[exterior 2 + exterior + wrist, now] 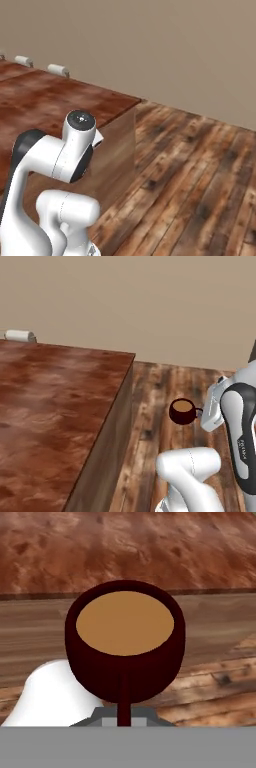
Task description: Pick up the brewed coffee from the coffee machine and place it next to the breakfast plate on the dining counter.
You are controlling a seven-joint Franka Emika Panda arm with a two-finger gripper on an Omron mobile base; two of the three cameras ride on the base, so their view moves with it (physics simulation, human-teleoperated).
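You're looking at the gripper [201, 412] clamping tight on the handle of the mug [182, 411]. In the hand view the mug [125, 643] is sitting dead centre with its thin handle running straight down between the jaws. It's sitting upright, with light brown coffee [125, 623] filling it near the rim.

In the left base view the mug is hanging in the air over the plank floor [165, 386], off the end of the reddish-brown counter [50, 406] and apart from it, not touching anything else. The counter's side panel [107, 451] is facing the mug. In the right base view, three white stool backs, one cut off by the picture's left edge, show behind the counter's [60, 100] far edge by the beige wall [150, 45].
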